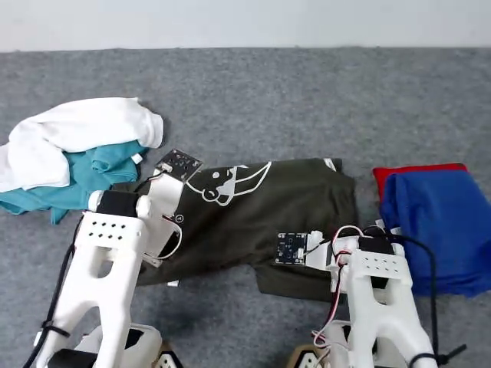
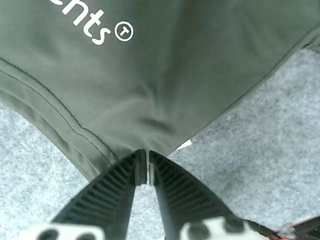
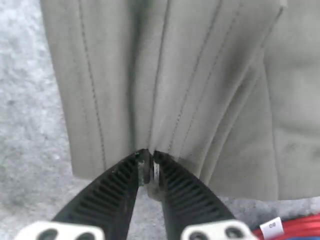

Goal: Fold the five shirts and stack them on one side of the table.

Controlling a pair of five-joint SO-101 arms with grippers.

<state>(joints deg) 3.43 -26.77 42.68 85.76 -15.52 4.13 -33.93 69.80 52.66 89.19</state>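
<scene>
Dark green shirt [image 1: 261,215] is mid-worktop, lying flat and partly folded, white print facing up at its far-left part

Left arm [image 1: 115,253] sits over the shirt's left near edge. In the left wrist view the left jaws are pinched together on the hem corner [image 2: 142,150], only a thin sliver of cloth between the tips. White lettering [image 2: 95,25] runs across the fabric past the tips, and a small white tag [image 2: 184,145] pokes out from under the edge, just beside the jaws

Right arm [image 1: 376,284] is at the shirt's right near edge. In the right wrist view the right jaws are also squeezed closed on cloth, gripping a folded band with stitch lines [image 3: 150,100]. The fabric bunches into pleats that fan out from the grip point

Grey worktop [image 1: 307,100] shows around the shirt on all sides

Left side: white shirt [image 1: 77,134] crumpled on top of a teal shirt [image 1: 84,180], a loose heap, the teal one just beside the green shirt's far-left corner

Right side: blue shirt [image 1: 437,226] folded and stacked on a red shirt [image 1: 418,170], with red showing along the far edge. The stack is just beside the right arm, and its near-left edge is close to the green shirt
</scene>
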